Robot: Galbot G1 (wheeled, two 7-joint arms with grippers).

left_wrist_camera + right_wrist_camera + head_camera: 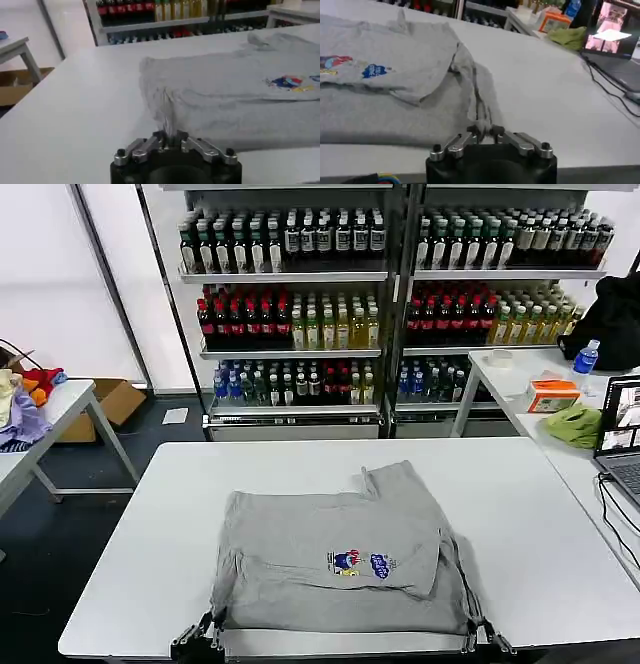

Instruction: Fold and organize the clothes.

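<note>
Grey shirt (340, 559) lies partly folded on the white counter (150, 514), print up. Left pincer (170, 136) clamps its near left corner, right pincer (484, 131) its near right corner.

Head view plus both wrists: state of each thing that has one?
grey shirt: partly folded, flat on the table, near corners pinched
left hand: shut on the shirt's near left corner
right hand: shut on the shirt's near right corner
laptop: open, screen lit
white table: carries the shirt
</note>
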